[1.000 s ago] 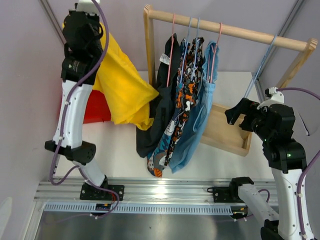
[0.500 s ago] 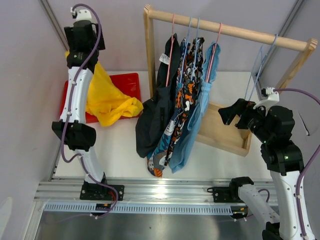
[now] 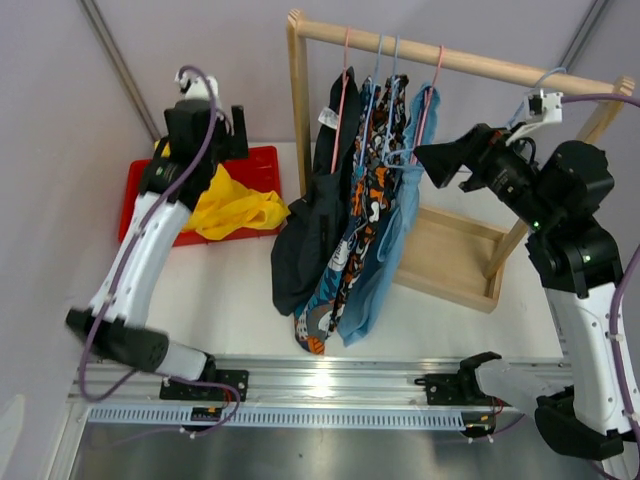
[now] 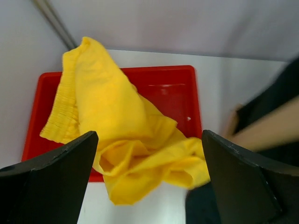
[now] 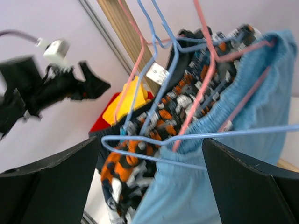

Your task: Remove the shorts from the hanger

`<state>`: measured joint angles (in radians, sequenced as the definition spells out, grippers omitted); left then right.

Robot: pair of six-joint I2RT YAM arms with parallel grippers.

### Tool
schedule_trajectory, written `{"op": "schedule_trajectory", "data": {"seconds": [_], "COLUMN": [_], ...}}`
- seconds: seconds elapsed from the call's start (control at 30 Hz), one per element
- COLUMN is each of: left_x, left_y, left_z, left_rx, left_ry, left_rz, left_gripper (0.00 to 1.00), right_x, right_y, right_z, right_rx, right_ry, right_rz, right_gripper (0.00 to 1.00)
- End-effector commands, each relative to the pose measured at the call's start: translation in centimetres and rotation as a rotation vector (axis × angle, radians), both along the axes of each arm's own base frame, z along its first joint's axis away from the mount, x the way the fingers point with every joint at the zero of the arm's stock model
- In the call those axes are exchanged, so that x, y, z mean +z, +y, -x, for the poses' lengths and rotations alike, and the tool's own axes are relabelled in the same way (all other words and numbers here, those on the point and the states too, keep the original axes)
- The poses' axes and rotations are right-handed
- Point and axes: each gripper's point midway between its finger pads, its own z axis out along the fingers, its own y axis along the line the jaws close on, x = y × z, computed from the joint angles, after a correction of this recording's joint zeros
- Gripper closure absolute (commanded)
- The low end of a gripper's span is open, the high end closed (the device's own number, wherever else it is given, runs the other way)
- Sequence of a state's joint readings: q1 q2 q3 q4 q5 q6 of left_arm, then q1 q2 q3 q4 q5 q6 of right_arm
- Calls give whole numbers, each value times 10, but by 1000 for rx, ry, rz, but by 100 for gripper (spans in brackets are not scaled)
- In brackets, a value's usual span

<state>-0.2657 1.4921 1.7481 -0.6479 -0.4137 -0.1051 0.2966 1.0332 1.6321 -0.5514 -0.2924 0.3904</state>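
Observation:
Yellow shorts [image 3: 238, 208] [image 4: 117, 116] lie crumpled in a red tray [image 3: 262, 156] [image 4: 173, 88], spilling over its front rim. My left gripper [image 3: 222, 135] [image 4: 148, 154] hovers open above them, holding nothing. On the wooden rail [image 3: 480, 62] hang black shorts [image 3: 305, 240], patterned shorts [image 3: 365, 200] [image 5: 187, 107] and plain blue shorts [image 3: 392, 255] [image 5: 261, 93], each on a wire hanger. My right gripper [image 3: 428, 157] [image 5: 152, 154] is open just right of the blue shorts. An empty blue hanger [image 5: 187, 140] crosses between its fingers, ungripped.
The rack's wooden post [image 3: 298, 100] stands between the tray and the hanging shorts. Its base box [image 3: 450, 262] lies on the white table under the right arm. Grey walls close in on the left and back.
My left gripper opened and let the yellow shorts drop into the red tray, and that arm came down. My right arm rose and moved left up to the blue shorts.

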Motion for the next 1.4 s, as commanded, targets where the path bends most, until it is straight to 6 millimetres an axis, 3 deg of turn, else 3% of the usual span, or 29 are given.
{"op": "schedule_trajectory", "data": {"seconds": [0.0, 0.03, 0.07, 0.1, 0.13, 0.2, 0.23, 0.27, 0.3, 0.37, 0.43, 0.57, 0.63, 0.7, 0.73, 0.77, 0.87, 1.0, 1.03, 1.1, 1.13, 1.23, 1.27, 1.37], "left_x": [27, 40, 10, 11, -5, -6, -18, -9, -27, -29, -38, -51, -61, -65, -76, -79, -92, -108, -110, -120, -120, -117, -117, -119], "left_y": [-6, -6, -8, -13, -16, -21, -23, -22, -25, -24, -24, -30, -31, -33, -34, -36, -39, -36, -35, -34, -35, -38, -39, -43], "left_z": [44, 64, 70, 79, 86, 109, 115, 126, 128, 134, 140, 146, 149, 151, 155, 157, 166, 176, 178, 183, 184, 187, 188, 187], "left_rx": [-67, -89, -104, -128, -144, -197, -211, -227, -239, -248, -253, -290, -302, -311, -317, -326, -342, -343, -343, -341, -344, -361, -365, -377], "left_ry": [-114, -157, -100, -117, -96, -139, -125, -162, -130, -124, -90, -70, -62, -63, -47, -46, -29, -20, -21, -17, -22, -32, -32, -23], "left_rz": [83, 104, 102, 130, 137, 185, 190, 205, 207, 207, 203, 214, 219, 230, 231, 245, 267, 268, 268, 268, 274, 276, 273, 271], "left_gripper": [1, 1, 1, 1, 1, 1, 1, 1, 1, 1, 1, 1, 1, 1, 1, 1, 1, 1, 1, 1, 1, 1, 1, 1], "right_x": [21, 22, 17, 15, 20, 18, 13, 12, 5, -2, -25, -38, -29, -1, 14, 37, 82, 115, 118, 127, 126, 130, 121, 112], "right_y": [4, 4, 3, 4, 2, 1, 0, -1, -2, -12, -22, -43, -43, -39, -30, -30, -19, 7, 20, 30, 40, 51, 59, 70], "right_z": [-9, -8, -8, -8, -3, 0, 1, 4, 5, 18, 25, 64, 87, 110, 122, 136, 149, 124, 100, 82, 57, 27, 5, -23], "right_rx": [-37, -54, -64, -66, -68, -70, -77, -78, -83, -111, -148, -171, -117, -41, 40, 71, 162, 251, 271, 282, 281, 262, 253, 229], "right_ry": [-25, -22, -8, -8, -29, -13, 9, 17, 35, 51, 98, 116, 84, -10, -58, -122, -222, -255, -245, -259, -251, -262, -231, -217], "right_rz": [-3, -5, -5, -14, -29, -37, -31, -31, -26, -27, -9, 4, -2, -21, -36, -59, -120, -162, -162, -171, -170, -171, -162, -155], "right_gripper": [1, 1, 1, 1, 1, 0, 0, 1, 1, 1, 1, 1, 0, 1, 1, 1, 1, 1, 1, 1, 1, 1, 1, 1]}}
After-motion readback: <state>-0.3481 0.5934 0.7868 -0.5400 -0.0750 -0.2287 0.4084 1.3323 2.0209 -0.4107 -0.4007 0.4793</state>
